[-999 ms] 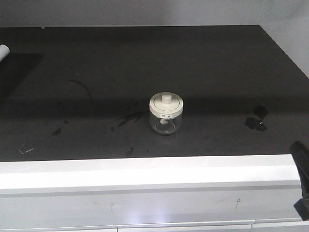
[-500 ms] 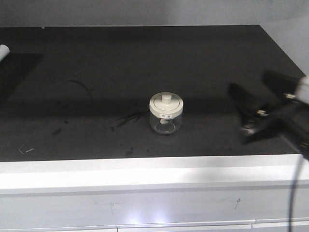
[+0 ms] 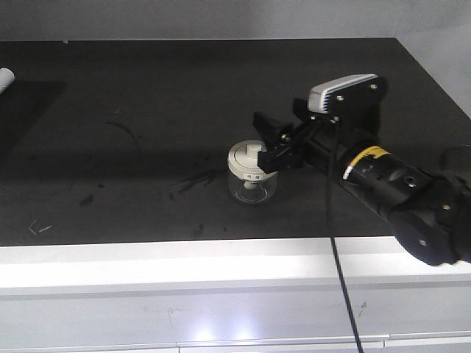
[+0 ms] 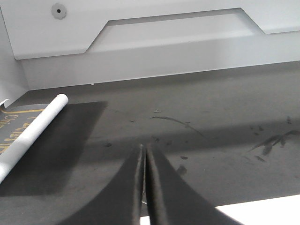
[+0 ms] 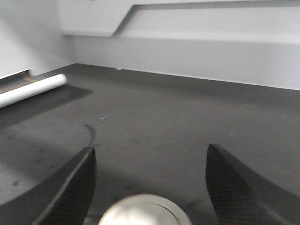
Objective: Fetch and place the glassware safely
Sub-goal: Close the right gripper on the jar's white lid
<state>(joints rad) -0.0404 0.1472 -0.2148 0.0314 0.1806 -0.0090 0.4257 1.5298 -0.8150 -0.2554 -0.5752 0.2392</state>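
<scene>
Front view: glass jar (image 3: 252,182) upright on dark countertop (image 3: 147,95), mid-front, w/ right gripper (image 3: 263,142) spread wide at right side of lid (image 3: 246,156); contact unclear. Right wrist cam: lid low & centred btwn fingers (image 5: 75,187). Left gripper (image 4: 144,152) pressed together, empty, over countertop.

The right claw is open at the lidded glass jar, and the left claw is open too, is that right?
No. The left claw is shut, jaws pressed together in the left wrist view. The right claw is indeed open at the lidded glass jar.
</scene>
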